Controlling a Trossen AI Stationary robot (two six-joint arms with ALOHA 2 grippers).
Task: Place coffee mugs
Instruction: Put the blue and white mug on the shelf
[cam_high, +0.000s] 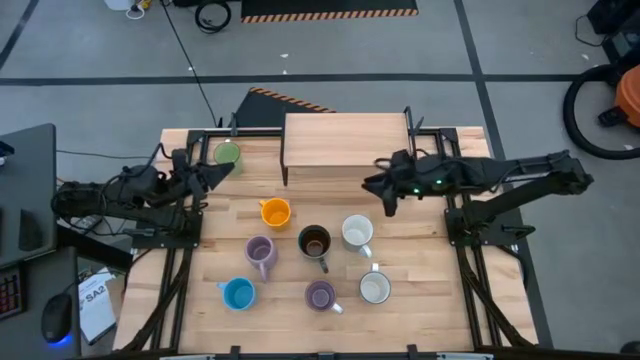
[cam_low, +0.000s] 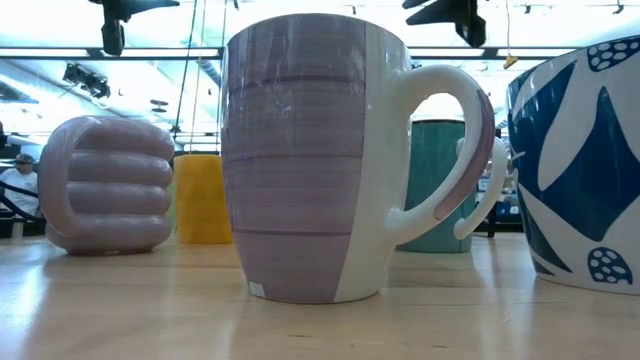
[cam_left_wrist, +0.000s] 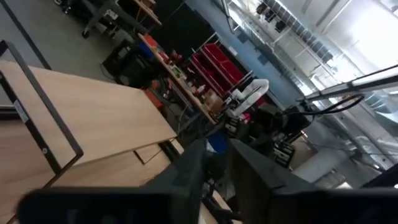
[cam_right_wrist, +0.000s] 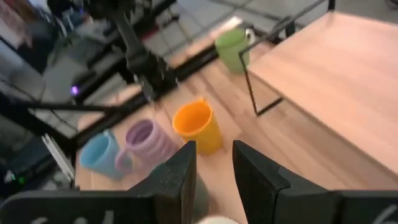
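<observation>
The left gripper (cam_high: 222, 170), jaws slightly parted and empty, hovers beside the green ceramic mug (cam_high: 228, 154) near the wooden tabletop's (cam_high: 420, 300) far left corner. The right gripper (cam_high: 385, 200), narrowly parted and empty, hangs above the white mug (cam_high: 357, 232) mid-table, beside the raised wooden shelf (cam_high: 345, 140).

One mug (cam_high: 228, 154) stands alone at the table's (cam_high: 440, 310) ten o'clock corner, just beside the raised shelf (cam_high: 345, 140) at twelve o'clock. Seven mugs cluster at centre: three in a row (cam_high: 315, 240), with one (cam_high: 260, 251) at their eight o'clock. Three more (cam_high: 321, 295) line the six o'clock side.
</observation>
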